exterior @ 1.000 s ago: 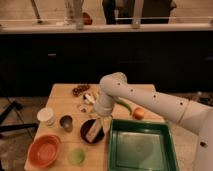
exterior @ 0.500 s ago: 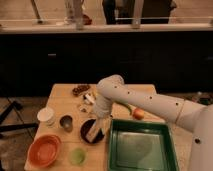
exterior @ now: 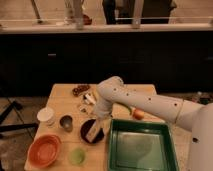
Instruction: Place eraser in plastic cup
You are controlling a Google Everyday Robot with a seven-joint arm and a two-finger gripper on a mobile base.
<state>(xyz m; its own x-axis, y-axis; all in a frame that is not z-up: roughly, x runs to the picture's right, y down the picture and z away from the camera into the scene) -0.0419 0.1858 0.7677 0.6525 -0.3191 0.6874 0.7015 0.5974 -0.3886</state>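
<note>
The arm reaches in from the right, bends over the middle of the table (exterior: 60,97) and points down, so the pincer (exterior: 99,123) hangs at the far right end of the eraser (exterior: 93,131). The pincer is spread wide and released. Whether its tips touch the block cannot be made out.

The eraser lies on a dark round dish (exterior: 86,138) just left of the green tray (exterior: 143,125), pale face up. Its long axis appears to run from near-left to far-right, tilted. From the pincer it lies directly below and slightly to the near-left, so the coming move is judged to be a short straight drop, with the jaws set across the short side of the block.

The plastic cup (exterior: 77,156) stands at the near edge of the table, near-left of the dish and apart from it, between the orange bowl (exterior: 44,150) and the tray. The carry would therefore run near and a little left. The dark metal cup (exterior: 66,123) and the white cup (exterior: 46,116) stand to the left, off that path.
</note>
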